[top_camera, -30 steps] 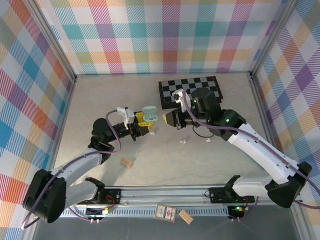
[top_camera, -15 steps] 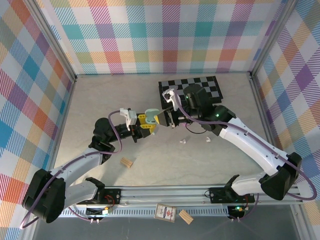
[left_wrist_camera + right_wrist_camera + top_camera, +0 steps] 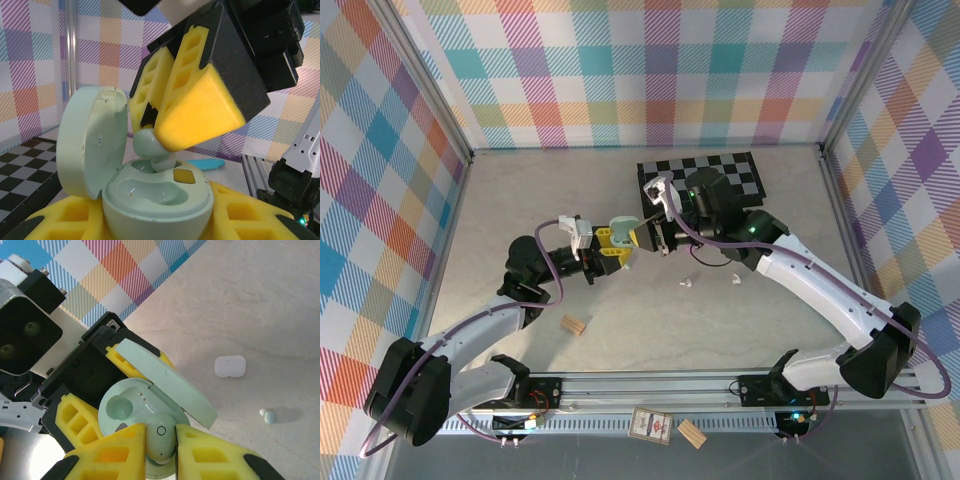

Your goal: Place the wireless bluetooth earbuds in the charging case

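left fingers (image 3: 55, 222) clamped on open pale-green charging case (image 3: 160, 200), lid (image 3: 92, 140) raised | right fingers (image 3: 115, 455) pinching green earbud (image 3: 160, 432), tip down inside case | loose earbuds (image 3: 268, 415) on bench (image 3: 260, 305), well apart from case

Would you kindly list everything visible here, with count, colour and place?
charging case: one, pale green, open, in the left gripper
earbud: one, pale green, pinched at the open case
loose earbuds: two, pale, on the table
small case: one, white, shut, on table
wooden blocks: two, tan, one on table, one by near rail
checkered mat: one, black and white, far side
left gripper: one, yellow pads, shut on case
right gripper: one, yellow pads, shut on earbud
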Available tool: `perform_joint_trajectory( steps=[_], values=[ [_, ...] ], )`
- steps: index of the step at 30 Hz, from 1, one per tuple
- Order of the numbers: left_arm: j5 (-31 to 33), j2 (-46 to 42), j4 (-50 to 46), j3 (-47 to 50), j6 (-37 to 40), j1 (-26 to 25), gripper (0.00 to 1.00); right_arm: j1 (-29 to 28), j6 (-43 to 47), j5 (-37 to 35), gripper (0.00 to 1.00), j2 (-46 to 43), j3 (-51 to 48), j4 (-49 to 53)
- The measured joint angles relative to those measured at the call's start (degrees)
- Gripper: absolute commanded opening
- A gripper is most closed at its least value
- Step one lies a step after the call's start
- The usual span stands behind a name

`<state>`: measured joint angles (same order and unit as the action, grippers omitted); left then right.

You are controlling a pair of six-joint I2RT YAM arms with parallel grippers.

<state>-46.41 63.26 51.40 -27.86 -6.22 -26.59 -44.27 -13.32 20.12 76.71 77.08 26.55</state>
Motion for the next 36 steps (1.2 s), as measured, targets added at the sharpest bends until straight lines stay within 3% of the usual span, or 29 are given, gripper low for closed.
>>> perform_joint_trajectory(
  steps=[14,21,26,30,36],
  values=[
    [0.9,0.0,1.8,0.0,-0.4,0.0,0.28,0.0,0.3,-0.8,0.49,-1.8,-0.8,-0.5],
    [2.4,0.4,5.3,0.6,-1.2,0.5,0.28,1.0,-1.6,-6.4,0.51,-12.7,-10.7,-7.1],
    [3.5,0.4,6.8,1.5,-1.9,0.9,0.28,8.2,-8.5,-8.7,0.50,-16.9,-19.9,-13.6],
    [3.7,0.1,7.3,1.5,-1.9,0.9,0.28,13.6,-13.9,-9.3,0.50,-12.4,-24.1,-16.4],
    [3.7,-1.4,7.2,1.5,-2.1,0.9,0.28,13.8,-17.0,-5.5,0.51,4.7,-22.1,-18.4]
  ],
)
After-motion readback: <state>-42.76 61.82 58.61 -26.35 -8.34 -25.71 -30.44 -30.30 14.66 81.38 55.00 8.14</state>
